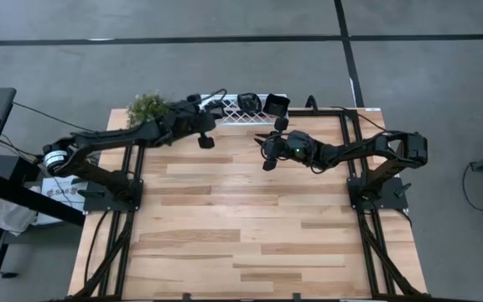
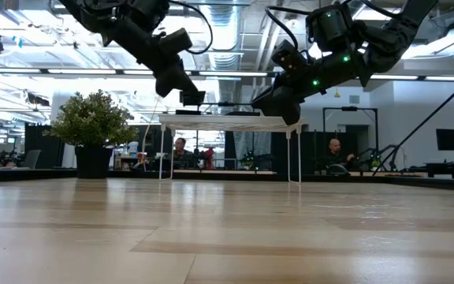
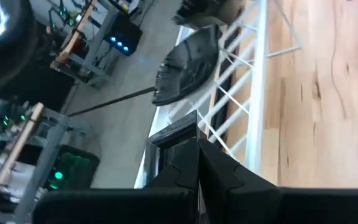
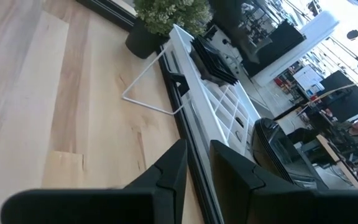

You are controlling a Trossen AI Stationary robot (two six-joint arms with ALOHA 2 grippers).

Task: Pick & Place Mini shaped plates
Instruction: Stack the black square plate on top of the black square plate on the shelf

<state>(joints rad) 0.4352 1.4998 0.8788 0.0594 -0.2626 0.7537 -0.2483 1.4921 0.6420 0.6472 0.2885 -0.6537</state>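
**Both grippers raised near the white rack at the far table edge**

High view: The left gripper [image 1: 206, 141] is seen just in front of the white rack [image 1: 233, 107], which stands along the far edge of the wooden table [image 1: 241, 226]. Black mini shaped plates [image 1: 262, 103] are seen stacked on the rack's right part. The right gripper [image 1: 268, 159] is held over the table near the rack, slightly nearer the table's middle. A potted plant [image 1: 148, 106] is placed at the rack's left end.

Low view: Both grippers are shown well above the table surface. The left gripper [image 2: 192, 96] hangs just above the rack's [image 2: 227, 122] left part; whether a thin dark piece at its tip is a plate cannot be told. The right gripper [image 2: 278, 102] is held just above the rack's right end. People are seen seated in the room behind.

Left wrist view: The left fingers [image 3: 188, 165] are shown pressed together, a thin dark edge seeming caught between them, though what it is cannot be told. A wavy-rimmed dark plate [image 3: 188, 65] lies on the rack [image 3: 253, 81] ahead.

Right wrist view: The right fingers [image 4: 173, 165] are shown slightly parted, nothing visible between them. Square plates [image 4: 213, 59] are stacked on the rack [image 4: 225, 106], rounded ones [image 4: 278, 149] nearer.
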